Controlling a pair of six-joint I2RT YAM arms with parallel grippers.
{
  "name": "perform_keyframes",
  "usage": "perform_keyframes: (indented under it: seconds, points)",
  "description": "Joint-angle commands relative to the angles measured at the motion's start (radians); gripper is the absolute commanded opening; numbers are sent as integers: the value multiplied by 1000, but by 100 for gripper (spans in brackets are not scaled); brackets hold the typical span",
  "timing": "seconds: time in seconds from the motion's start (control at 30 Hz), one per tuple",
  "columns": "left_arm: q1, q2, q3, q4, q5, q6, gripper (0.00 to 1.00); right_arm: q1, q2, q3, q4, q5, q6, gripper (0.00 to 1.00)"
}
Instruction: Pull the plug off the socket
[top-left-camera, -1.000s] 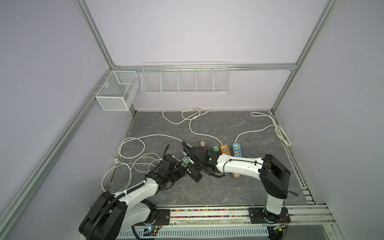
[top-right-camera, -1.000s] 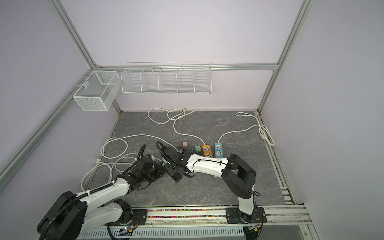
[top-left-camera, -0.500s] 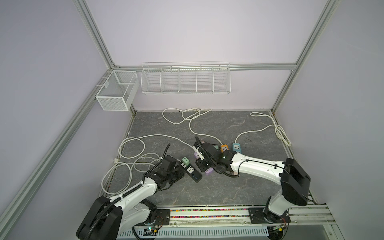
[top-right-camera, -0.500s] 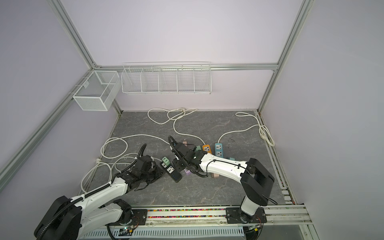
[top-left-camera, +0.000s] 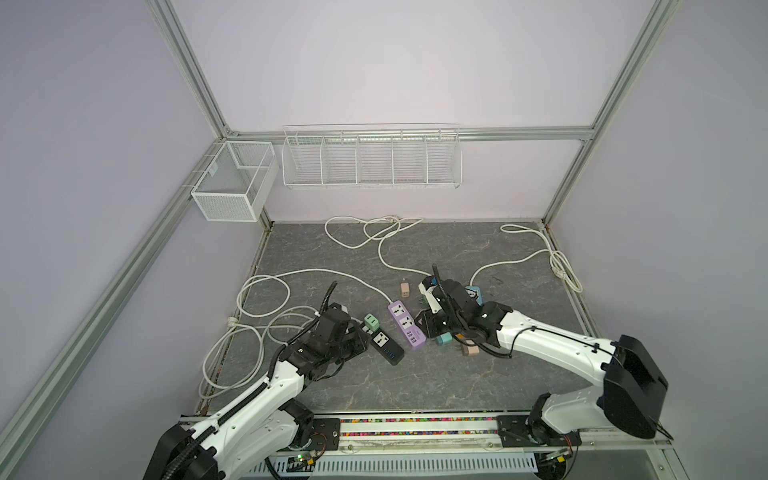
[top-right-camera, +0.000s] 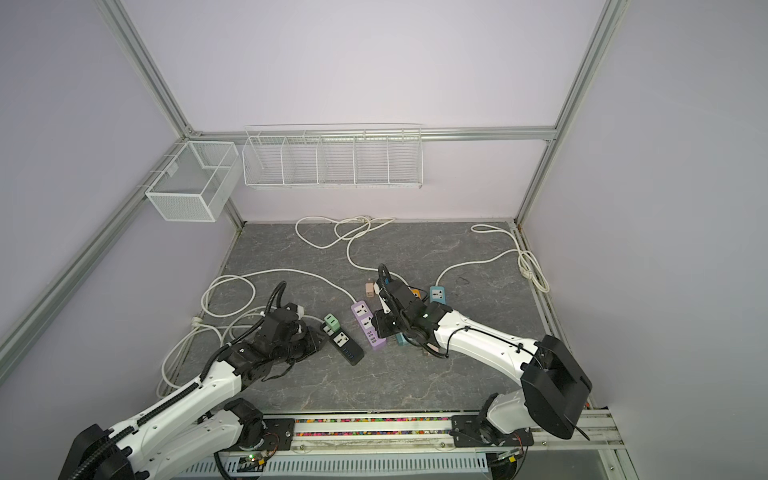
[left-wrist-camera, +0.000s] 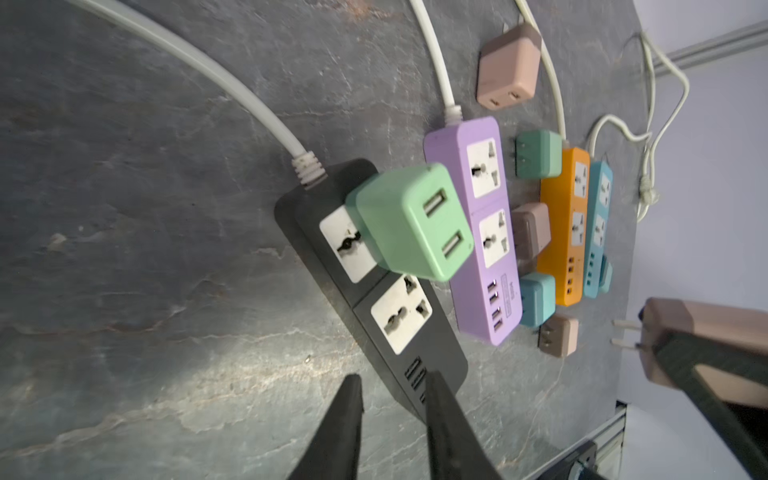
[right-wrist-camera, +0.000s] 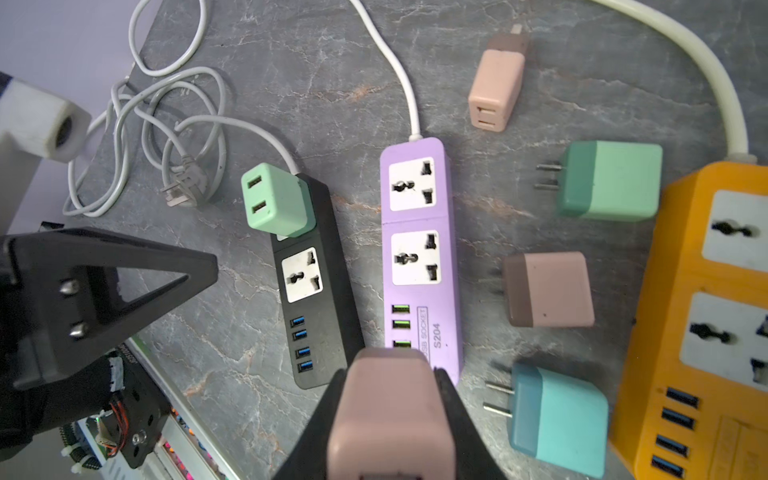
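My right gripper (right-wrist-camera: 390, 374) is shut on a pink plug (right-wrist-camera: 390, 415) and holds it in the air above the near end of the purple power strip (right-wrist-camera: 419, 257). In the left wrist view that plug (left-wrist-camera: 698, 328) shows its two bare prongs, in no socket. A mint green plug (left-wrist-camera: 411, 220) sits in the far socket of the black power strip (left-wrist-camera: 440, 345); its near socket (right-wrist-camera: 300, 274) is empty. My left gripper (left-wrist-camera: 392, 380) is slightly open at the black strip's USB end, with bare table between its fingers. In both top views it lies low beside the strip (top-left-camera: 357, 338) (top-right-camera: 309, 343).
Loose plugs lie between the purple strip and the orange strip (right-wrist-camera: 706, 291): green (right-wrist-camera: 611, 180), pink (right-wrist-camera: 548, 289), teal (right-wrist-camera: 557, 419). Another pink plug (right-wrist-camera: 496, 89) lies farther back. A blue strip (left-wrist-camera: 598, 232) is beyond the orange one. White cords (top-left-camera: 266, 316) loop at left and rear.
My right gripper has moved right, away from the black strip to beside the purple strip, carrying the pink plug. My left gripper's fingers have parted a little.
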Motion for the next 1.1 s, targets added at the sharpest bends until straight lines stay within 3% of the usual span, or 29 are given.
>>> perform_keyframes:
  seconds: [0.0,0.53,1.07]
  points:
    - [-45,-6,47,-33,-72,18,32,-6,-58,-40,43,-30,77,29]
    - [-192,87,49,110,-144,-37,35,-10,-128,-333,247,-70,305,29]
    - [-197,144,6,226,-125,-66,36,-2,-55,-417,371,-72,354,34]
